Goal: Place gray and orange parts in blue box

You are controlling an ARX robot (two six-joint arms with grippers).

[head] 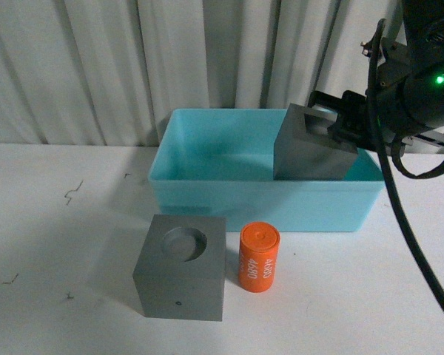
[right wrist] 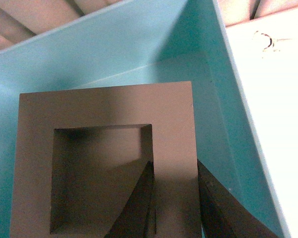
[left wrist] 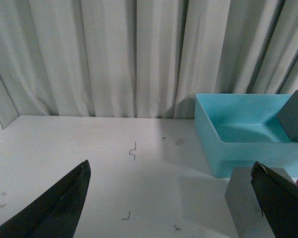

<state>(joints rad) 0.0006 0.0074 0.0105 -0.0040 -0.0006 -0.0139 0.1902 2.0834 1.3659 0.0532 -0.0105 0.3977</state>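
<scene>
Slip is my worry. My left tool (left wrist: pixel 170 167) hangs spread, the round-recess cube (head: pixel 181 270) and orange cylinder (head: pixel 259 259) near it on the tabletop (head: pixel 59 296). My right tool (right wrist: pixel 175 171) pinches one wall of the tilted square-recess cube (head: pixel 311 155), low in the blue box (head: pixel 266 203) beneath it. That thin grip could let it pivot and tumble.

Square-recess cube (head: pixel 311 151) tilted inside blue box (head: pixel 207 200); round-recess cube (head: pixel 180 268) and upright orange cylinder (head: pixel 259 259) side by side before it.

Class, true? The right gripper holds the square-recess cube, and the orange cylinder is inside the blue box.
No: the front view shows the orange cylinder standing on the table, outside the blue box. The right gripper does hold the square-recess cube.
</scene>
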